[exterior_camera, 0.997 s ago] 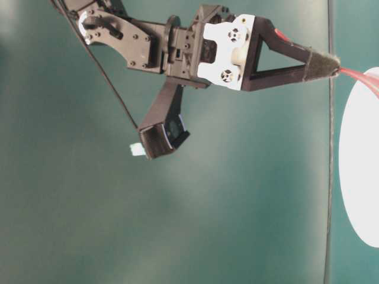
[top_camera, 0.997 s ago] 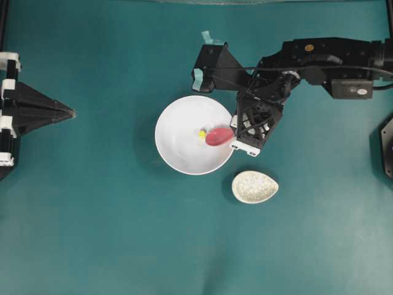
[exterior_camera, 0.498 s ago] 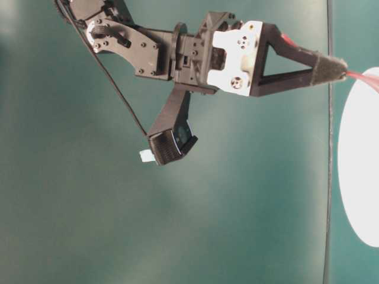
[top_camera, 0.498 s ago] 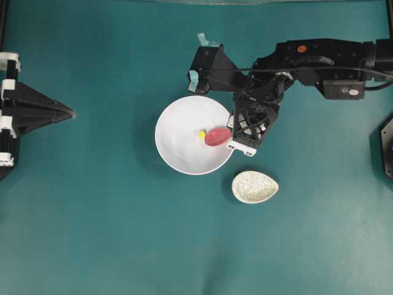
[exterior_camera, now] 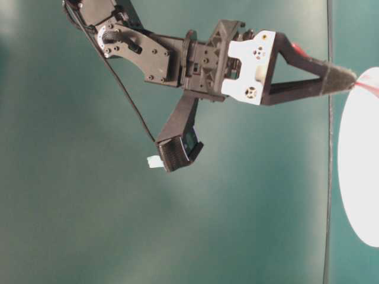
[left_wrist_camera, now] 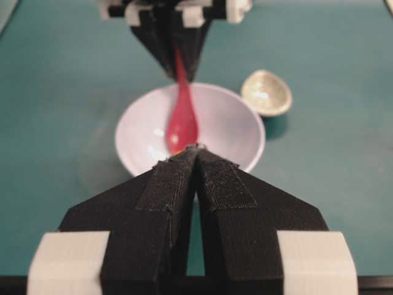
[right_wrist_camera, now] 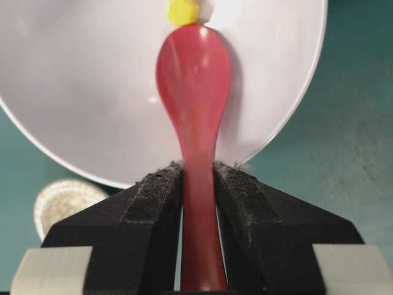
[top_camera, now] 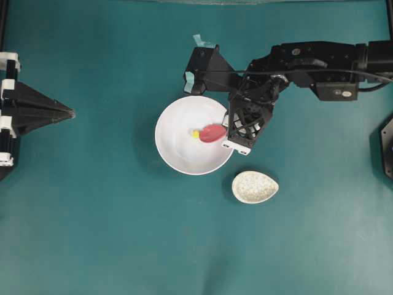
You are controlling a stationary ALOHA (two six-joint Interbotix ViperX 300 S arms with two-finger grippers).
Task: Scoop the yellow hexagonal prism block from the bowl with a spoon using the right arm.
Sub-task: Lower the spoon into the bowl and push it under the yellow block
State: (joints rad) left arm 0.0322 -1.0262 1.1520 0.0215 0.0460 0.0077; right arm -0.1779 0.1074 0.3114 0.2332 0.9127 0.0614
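Spoon [right_wrist_camera: 195, 123] handle clamped between right gripper [right_wrist_camera: 198, 184] jaws. Scoop lowered into bowl [top_camera: 178, 153]; yellow block [right_wrist_camera: 183, 10] touched at scoop tip, ahead of jaws. Block not yet scooped. Left gripper [left_wrist_camera: 196, 161] jaws closed, empty.

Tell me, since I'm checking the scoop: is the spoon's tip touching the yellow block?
Touching. In the right wrist view the spoon tip meets the block with no gap, inside the bowl.

Red spoon [right_wrist_camera: 194, 80], white bowl [right_wrist_camera: 80, 92]
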